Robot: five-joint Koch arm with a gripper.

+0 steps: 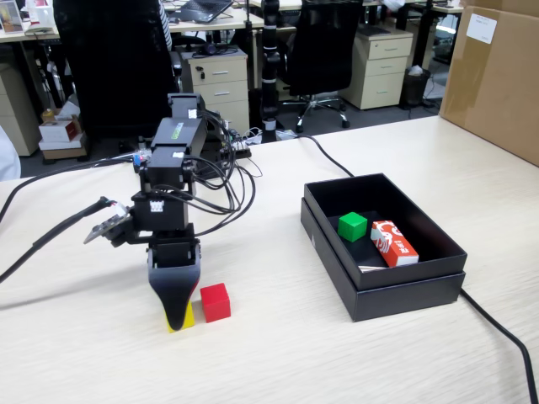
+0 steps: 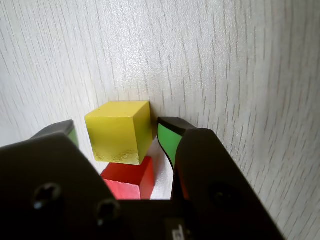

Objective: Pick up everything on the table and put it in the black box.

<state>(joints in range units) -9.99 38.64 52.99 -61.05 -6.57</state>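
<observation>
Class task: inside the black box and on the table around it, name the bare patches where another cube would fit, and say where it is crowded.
Box: far corner behind the green cube and packet is bare. Table: bare in front of the box. Crowded: gripper, yellow cube, red cube.

Red-and-white packet (image 1: 394, 243) at right, brown carton (image 1: 495, 76) far right, black cable (image 1: 497, 324) near right, office chairs (image 1: 324, 50) far behind.
</observation>
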